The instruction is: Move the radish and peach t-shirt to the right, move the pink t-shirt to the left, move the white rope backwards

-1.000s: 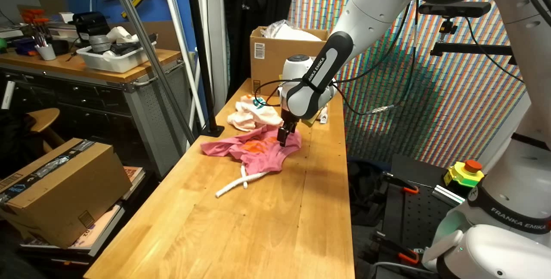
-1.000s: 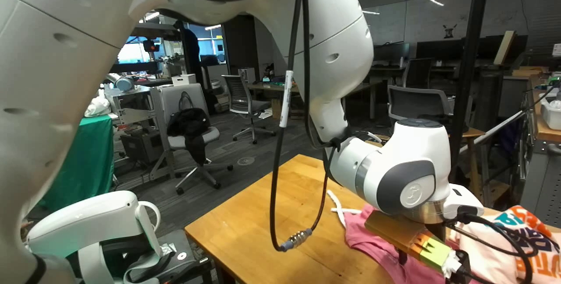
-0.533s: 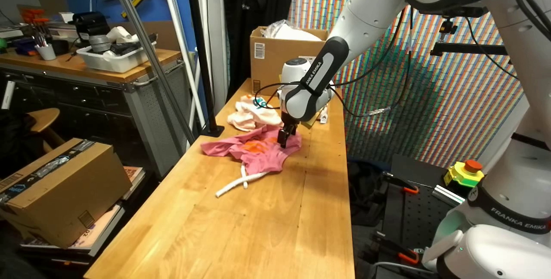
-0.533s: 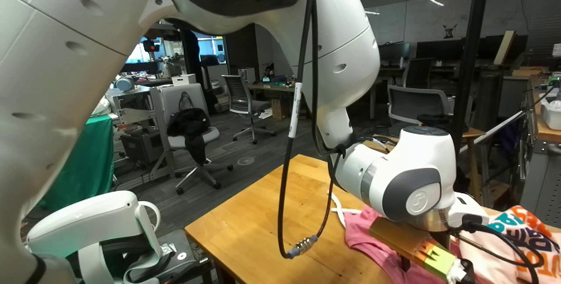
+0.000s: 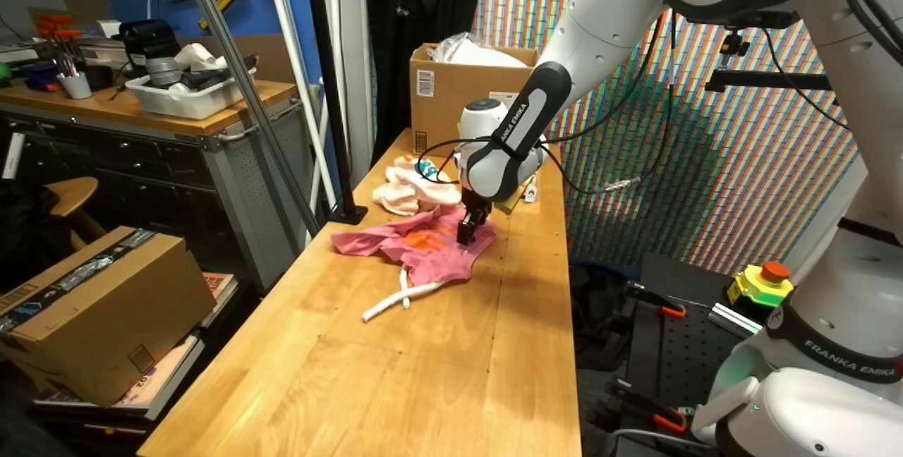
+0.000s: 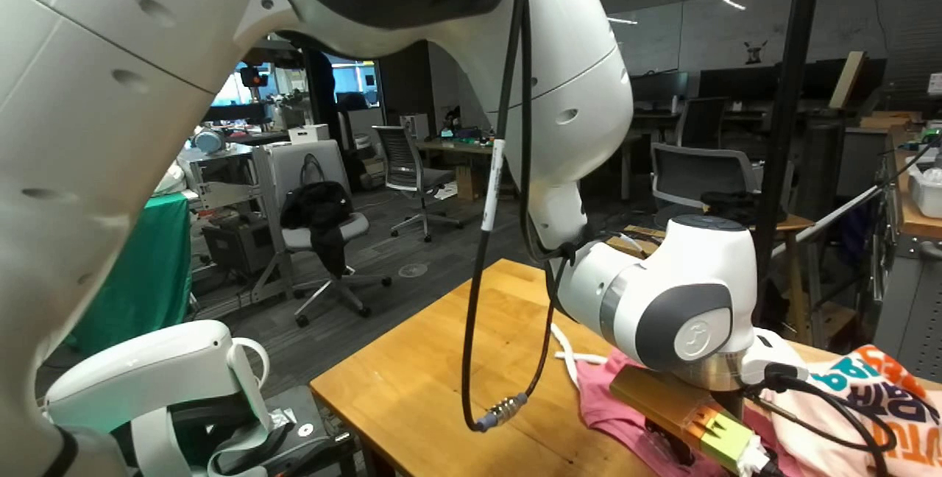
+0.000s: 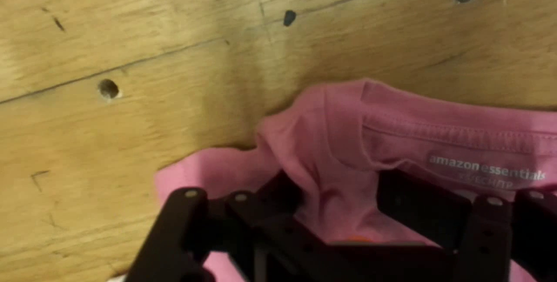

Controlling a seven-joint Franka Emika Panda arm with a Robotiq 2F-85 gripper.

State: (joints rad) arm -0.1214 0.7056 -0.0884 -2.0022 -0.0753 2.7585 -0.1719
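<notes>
The pink t-shirt [image 5: 434,259] with an orange print lies crumpled on the table. It also shows in an exterior view [image 6: 603,389] and in the wrist view [image 7: 343,138]. My gripper [image 7: 337,193] is down at its collar, the fingers apart with pink cloth bunched between them. In an exterior view the gripper [image 5: 465,235] touches the shirt. The peach t-shirt [image 5: 405,196] with coloured lettering [image 6: 876,396] lies behind the pink one. The white rope [image 5: 402,296] sticks out from under the pink shirt's near edge, its ends crossed [image 6: 568,354]. No separate radish shows.
The wooden table [image 5: 451,372] reaches toward the front. A cardboard box [image 5: 473,83] stands at its far end. A black pole [image 5: 347,211] stands at its edge beside the shirts. A cable [image 6: 471,330] hangs from the arm.
The gripper has lowered slightly into the pink cloth. In an exterior view, the pink t-shirt and the white rope have shifted a little to the right. The peach t-shirt looks the same.
</notes>
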